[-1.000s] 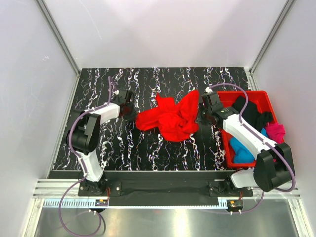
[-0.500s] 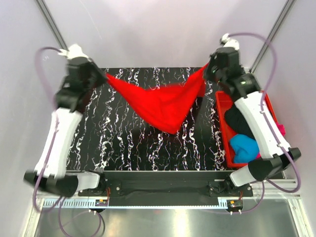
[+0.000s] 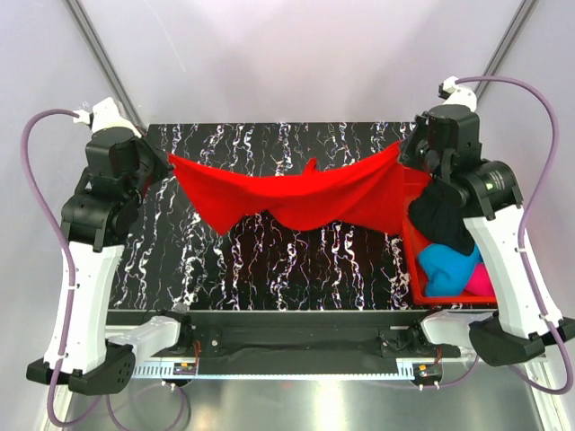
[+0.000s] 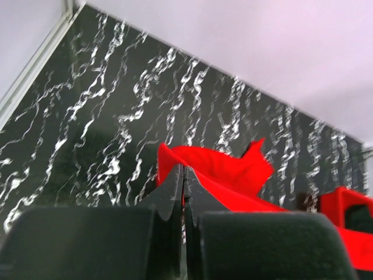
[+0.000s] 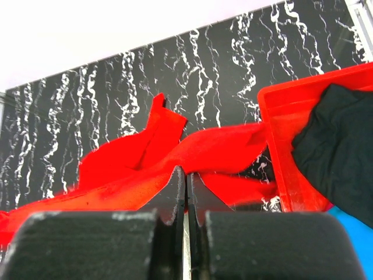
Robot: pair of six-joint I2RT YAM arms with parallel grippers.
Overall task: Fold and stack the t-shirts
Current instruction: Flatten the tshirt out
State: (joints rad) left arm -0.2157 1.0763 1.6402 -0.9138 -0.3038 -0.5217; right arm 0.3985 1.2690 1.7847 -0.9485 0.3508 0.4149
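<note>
The red tee (image 3: 296, 193) hangs spread in the air between the two raised arms, above the black marbled table (image 3: 225, 260). Its top edge runs nearly taut from one end to the other, with a small peak near the middle, and its lower edge sags in uneven folds, lowest toward the left. Whether any fold touches the table cannot be told. The left gripper (image 3: 164, 162) pinches the tee's left end; in the left wrist view its jaws are pressed together (image 4: 183, 175) with a sliver of red between them, and the cloth (image 4: 233, 181) trails off to the right. The right gripper (image 3: 406, 151) clamps the right end in the same way; the right wrist view shows its jaws closed tight (image 5: 186, 175) on the cloth (image 5: 128, 163), which drapes away to the left. In the top view the tee's right part overlaps the left wall of the red bin (image 3: 458, 299), which stands at the table's right side. In the bin lie a black tee (image 3: 440, 211) at the far end, a blue tee (image 3: 446, 265) nearer, and a pink tee (image 3: 481, 278) beside the blue one.
</note>
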